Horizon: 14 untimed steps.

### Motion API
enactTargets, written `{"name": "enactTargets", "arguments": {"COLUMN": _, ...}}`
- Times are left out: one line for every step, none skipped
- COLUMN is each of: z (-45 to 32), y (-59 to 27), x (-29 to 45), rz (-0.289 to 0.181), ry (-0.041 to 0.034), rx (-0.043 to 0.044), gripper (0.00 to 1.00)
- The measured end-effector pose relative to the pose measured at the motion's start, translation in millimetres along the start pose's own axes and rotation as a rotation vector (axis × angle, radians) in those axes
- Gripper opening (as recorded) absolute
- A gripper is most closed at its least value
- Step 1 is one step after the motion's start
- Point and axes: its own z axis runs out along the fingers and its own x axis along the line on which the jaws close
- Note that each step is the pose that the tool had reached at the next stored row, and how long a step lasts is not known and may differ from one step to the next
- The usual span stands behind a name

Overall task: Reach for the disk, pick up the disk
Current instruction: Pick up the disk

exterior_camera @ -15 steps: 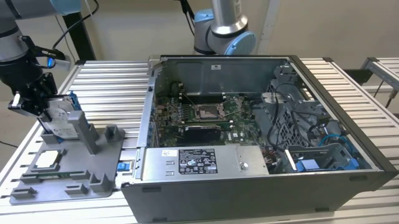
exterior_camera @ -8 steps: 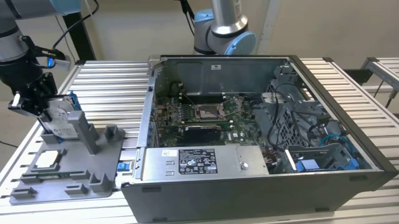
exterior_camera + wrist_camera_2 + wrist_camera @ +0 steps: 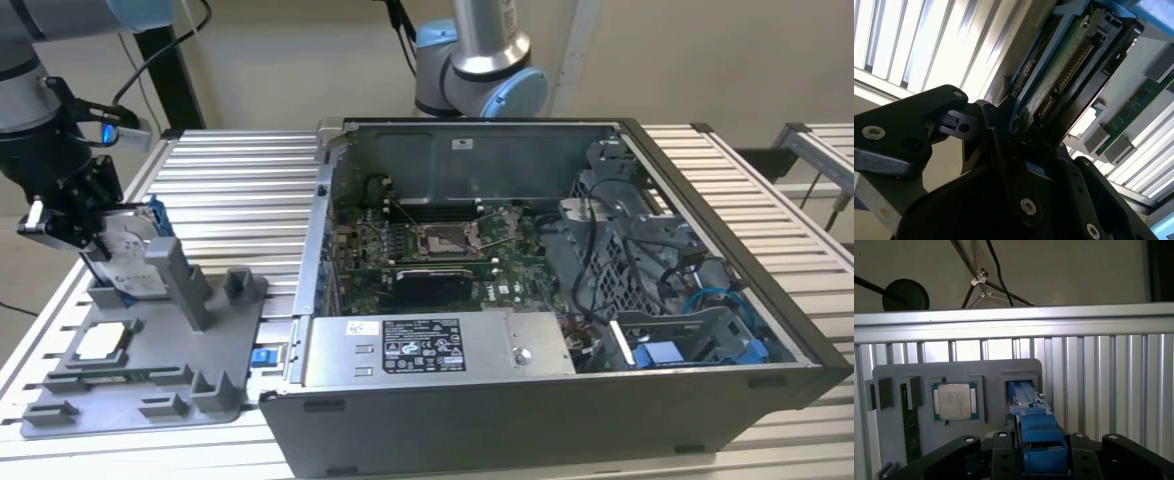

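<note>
Disk (image 3: 127, 252), a flat rectangular silver hard drive with a white label and blue plastic rails along its long sides, stands on edge at the far end of a grey plastic fixture with upright posts (image 3: 147, 385). This fixture lies on the slatted aluminium counter (image 3: 240, 190), at the corner on the exterior view's left. The black gripper (image 3: 91, 226) of the grey arm comes down on the disk from above. Its jaws stand one on each flat face of the disk and are closed against it.

In the first wrist view the blue rail of the disk (image 3: 1038, 435) runs straight out from between the jaws. Its far end sits at a slot in the fixture (image 3: 954, 371), just beside the pocket that carries a small square silver chip (image 3: 954, 401). A green memory strip (image 3: 910, 425) lies in the fixture on the chip's other side.

In the second wrist view the disk's green circuit-board face (image 3: 1064, 65) and its connector row show between the black jaws.

A large open dark grey computer case (image 3: 534, 410) takes up the middle of the counter, well apart from the disk. The chip (image 3: 104, 342) lies flat in the fixture, nearer the counter's front edge than the disk.
</note>
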Motion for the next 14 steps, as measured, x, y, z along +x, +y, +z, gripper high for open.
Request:
{"name": "enactTargets", "arguments": {"z": -1.8, "y": 0.1, "x": 0.0, "rz": 0.000, "ry": 0.0002, "rx": 0.0002, "gripper": 0.00}}
{"name": "enactTargets", "arguments": {"z": -4.4, "y": 0.3, "x": 0.2, "rz": 0.000, "ry": 0.0011, "rx": -0.0013, "gripper": 0.00}}
{"name": "enactTargets", "arguments": {"z": -7.1, "y": 0.2, "x": 0.3, "rz": 0.000, "ry": 0.0016, "rx": -0.0021, "gripper": 0.00}}
{"name": "enactTargets", "arguments": {"z": -9.1, "y": 0.2, "x": 0.3, "rz": 0.000, "ry": 0.0015, "rx": -0.0019, "gripper": 0.00}}
{"name": "enactTargets", "arguments": {"z": -11.6, "y": 0.2, "x": 0.2, "rz": 0.000, "ry": 0.0016, "rx": -0.0021, "gripper": 0.00}}
{"name": "enactTargets", "arguments": {"z": -14.0, "y": 0.3, "x": 0.2, "rz": 0.000, "ry": 0.0018, "rx": -0.0024, "gripper": 0.00}}
{"name": "enactTargets", "arguments": {"z": -16.1, "y": 0.3, "x": 0.2, "rz": 0.000, "ry": 0.0017, "rx": -0.0023, "gripper": 0.00}}
{"name": "enactTargets", "arguments": {"z": -18.2, "y": 0.3, "x": 0.2, "rz": 0.000, "ry": 0.0018, "rx": -0.0024, "gripper": 0.00}}
{"name": "enactTargets", "arguments": {"z": -20.0, "y": 0.3, "x": 0.1, "rz": 0.000, "ry": 0.0017, "rx": -0.0023, "gripper": 0.00}}
{"name": "enactTargets", "arguments": {"z": -21.7, "y": 0.3, "x": 0.1, "rz": 0.000, "ry": 0.0018, "rx": -0.0024, "gripper": 0.00}}
{"name": "enactTargets", "arguments": {"z": -23.7, "y": 0.3, "x": 0.1, "rz": 0.000, "ry": 0.0018, "rx": -0.0024, "gripper": 0.00}}
{"name": "enactTargets", "arguments": {"z": -25.5, "y": 0.3, "x": 0.1, "rz": 0.000, "ry": 0.0018, "rx": -0.0024, "gripper": 0.00}}
{"name": "enactTargets", "arguments": {"z": -27.0, "y": 0.3, "x": 0.1, "rz": 0.000, "ry": 0.0017, "rx": -0.0023, "gripper": 0.00}}
{"name": "enactTargets", "arguments": {"z": -28.8, "y": 0.3, "x": 0.0, "rz": 0.000, "ry": 0.0017, "rx": -0.0023, "gripper": 0.00}}
